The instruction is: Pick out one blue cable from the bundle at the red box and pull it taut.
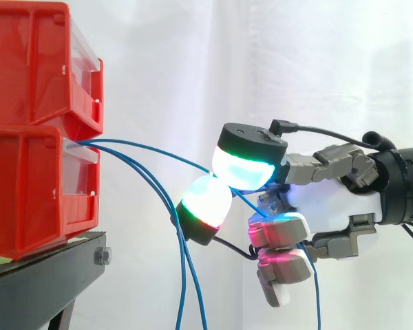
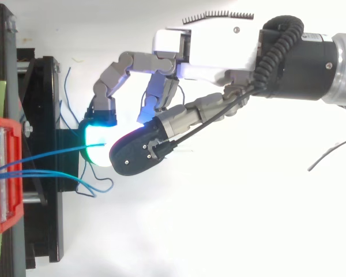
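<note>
— Blue: pinching one blue cable [image 1: 151, 150] between two glowing pads [image 1: 205, 198] of the hand [image 1: 330, 199], just off the front edge of the lower red box [image 1: 34, 192].
— Picking done, then; looking not quite taut, leaving the other cables [image 1: 183, 275] drooping past the stand's [image 1: 41, 275] edge. Calling next for drawing away from the box, keeping the pinch.

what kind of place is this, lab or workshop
Probably a robot test lab: a white curtain, red bins stacked on a black stand, and a robot hand pinching one blue cable.
</note>
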